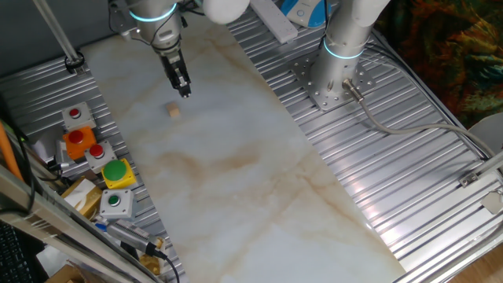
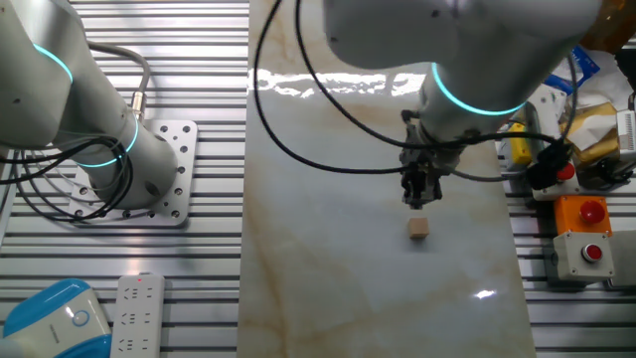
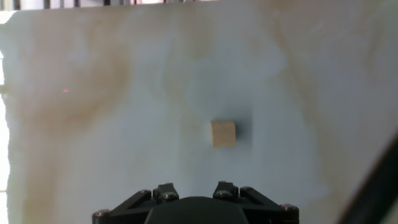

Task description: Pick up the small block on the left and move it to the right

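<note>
The small block (image 1: 174, 112) is a tiny light tan cube lying on the pale marble tabletop; it also shows in the other fixed view (image 2: 418, 229) and in the middle of the hand view (image 3: 222, 134). My gripper (image 1: 185, 90) hangs a little above the table, just beyond the block and apart from it, also seen in the other fixed view (image 2: 417, 197). Its fingers are partly open and hold nothing. In the hand view both dark gripper fingers show at the bottom edge; the fingertips are in view with a gap between them.
A row of coloured push buttons (image 1: 96, 153) on boxes stands along the left edge, with red buttons in the other fixed view (image 2: 586, 214). A second arm's base (image 1: 334, 82) is bolted to the ribbed metal surface on the right. A power strip (image 2: 134, 313) lies near it.
</note>
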`<state>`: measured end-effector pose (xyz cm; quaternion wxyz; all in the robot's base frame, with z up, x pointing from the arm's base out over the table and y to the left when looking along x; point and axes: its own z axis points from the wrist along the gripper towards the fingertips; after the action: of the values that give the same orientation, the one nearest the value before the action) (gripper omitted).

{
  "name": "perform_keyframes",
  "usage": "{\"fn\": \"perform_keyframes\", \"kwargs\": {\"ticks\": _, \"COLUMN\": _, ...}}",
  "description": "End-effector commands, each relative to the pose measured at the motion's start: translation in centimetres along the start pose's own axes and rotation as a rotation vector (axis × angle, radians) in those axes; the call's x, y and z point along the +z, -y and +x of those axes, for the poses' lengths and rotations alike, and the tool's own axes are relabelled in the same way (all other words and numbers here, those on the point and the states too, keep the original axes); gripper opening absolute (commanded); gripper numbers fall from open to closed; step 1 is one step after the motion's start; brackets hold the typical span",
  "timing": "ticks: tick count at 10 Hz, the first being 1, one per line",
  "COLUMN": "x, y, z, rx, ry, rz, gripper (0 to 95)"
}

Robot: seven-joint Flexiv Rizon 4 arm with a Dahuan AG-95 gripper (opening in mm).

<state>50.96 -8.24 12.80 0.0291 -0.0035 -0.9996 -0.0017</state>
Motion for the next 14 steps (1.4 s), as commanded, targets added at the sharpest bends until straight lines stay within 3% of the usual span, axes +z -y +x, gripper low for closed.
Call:
{"fn": "perform_keyframes", "kwargs": {"ticks": 1, "x": 0.4, "y": 0.1, "z": 0.1, "rx": -0.002, "ry": 0.009, "rz": -0.004, "gripper": 38.0}}
{"fn": "perform_keyframes", "kwargs": {"ticks": 6, "x": 1.5, "y": 1.9, "z": -0.3, "rx": -0.026, "ry": 0.012, "rz": -0.011, "gripper": 38.0}}
{"fn": "perform_keyframes", "kwargs": {"ticks": 10, "x": 2.5, "y": 1.9, "z": -0.8, "rx": -0.016, "ry": 0.027, "rz": -0.028, "gripper": 38.0}}
{"fn": "perform_keyframes", "kwargs": {"ticks": 14, "x": 2.3, "y": 2.0, "z": -0.9, "rx": -0.026, "ry": 0.028, "rz": -0.022, "gripper": 38.0}}
